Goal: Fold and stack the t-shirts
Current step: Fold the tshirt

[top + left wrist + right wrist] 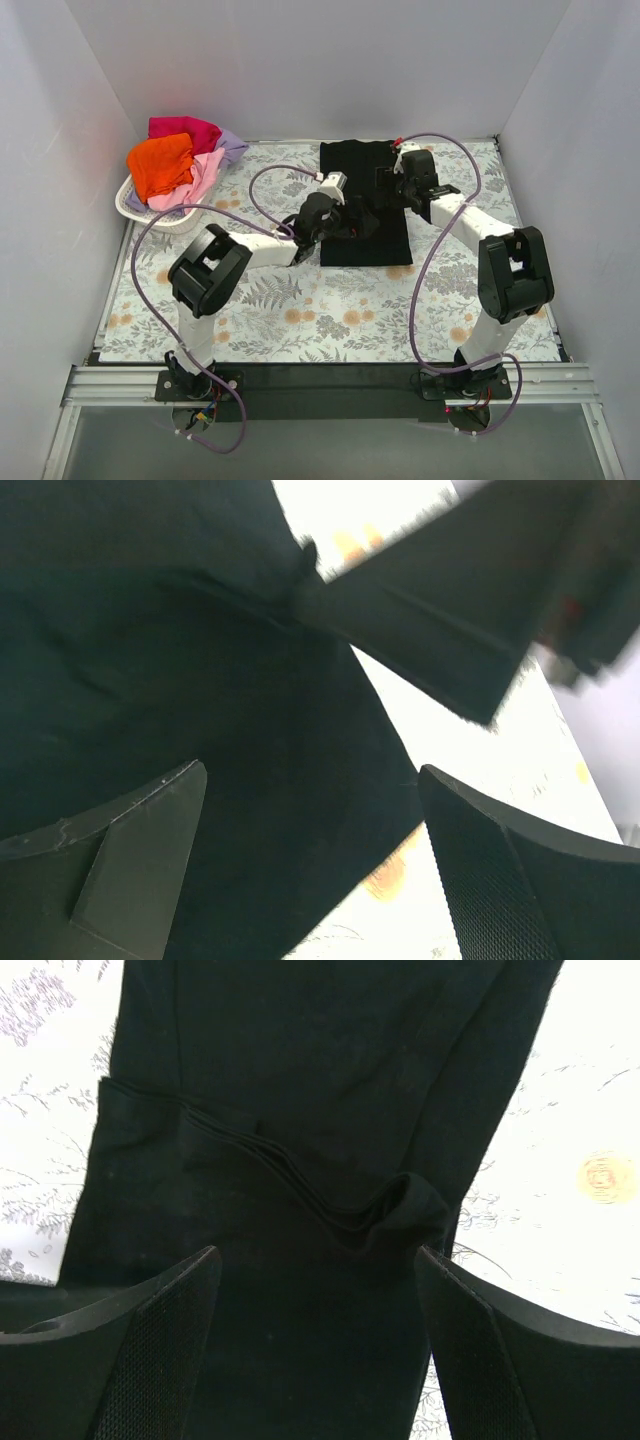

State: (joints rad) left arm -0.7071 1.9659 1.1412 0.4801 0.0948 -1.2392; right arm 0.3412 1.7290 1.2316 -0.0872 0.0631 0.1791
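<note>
A black t-shirt [362,205] lies flat on the table as a long folded strip. My left gripper [322,222] is open over its middle; in the left wrist view the black cloth [200,680] lies between and beyond the spread fingers [500,870], untouched by them. My right gripper [405,188] is open over the strip's upper right; its wrist view shows the folded layers and a small bunched fold [400,1215] ahead of the open fingers [160,1350]. More t-shirts, orange [162,165], pink [203,175], magenta-red [185,129] and lavender [232,146], sit piled at the back left.
A white lattice basket [140,208] at the back left holds the pile of coloured shirts. The table carries a floral cloth [330,310]. White walls close in the left, back and right sides. Purple cables [440,230] loop over both arms.
</note>
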